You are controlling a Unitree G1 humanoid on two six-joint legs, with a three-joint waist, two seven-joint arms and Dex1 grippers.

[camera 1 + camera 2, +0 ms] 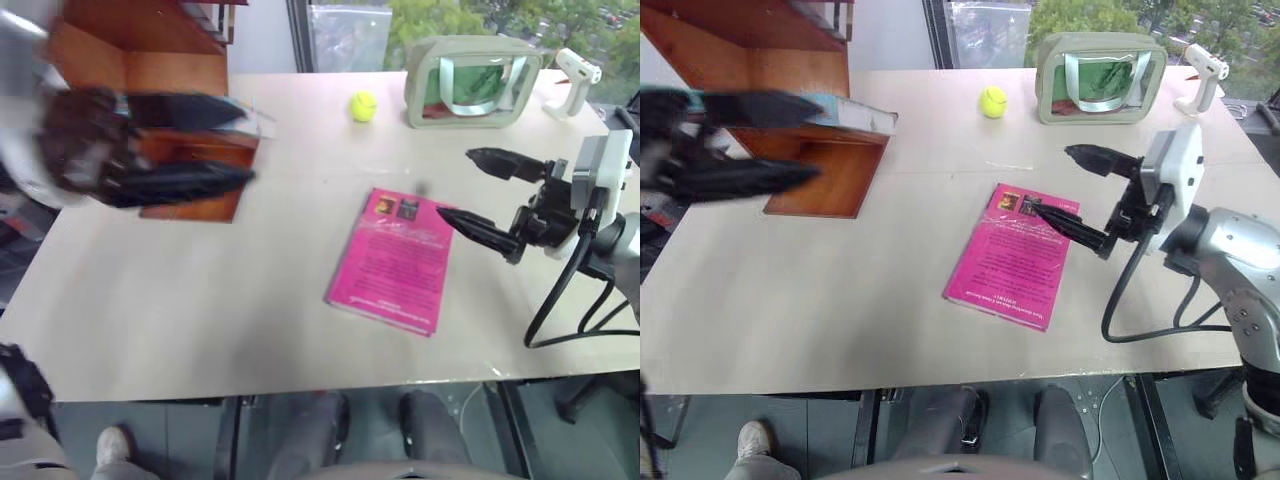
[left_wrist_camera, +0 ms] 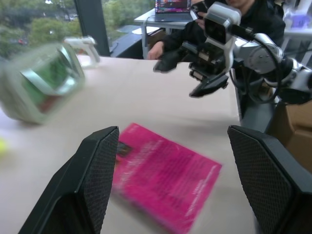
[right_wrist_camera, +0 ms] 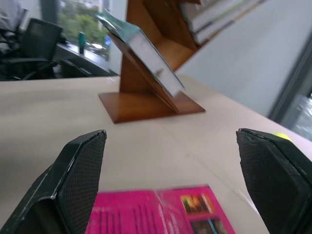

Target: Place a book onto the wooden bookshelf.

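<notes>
Right wrist view shows the thin teal book (image 3: 146, 51) resting on the reddish-brown wooden bookshelf (image 3: 146, 105), both grippers (image 1: 1072, 185) (image 1: 790, 140) spread empty, so picking up the pink book from the table and placing it remain.

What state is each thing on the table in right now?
teal book: leaning tilted on the wooden bookshelf.
pink book: flat on the table, closed.
left gripper: open, empty.
right gripper: open, empty, above the pink book.
tennis ball: resting on the table.
</notes>
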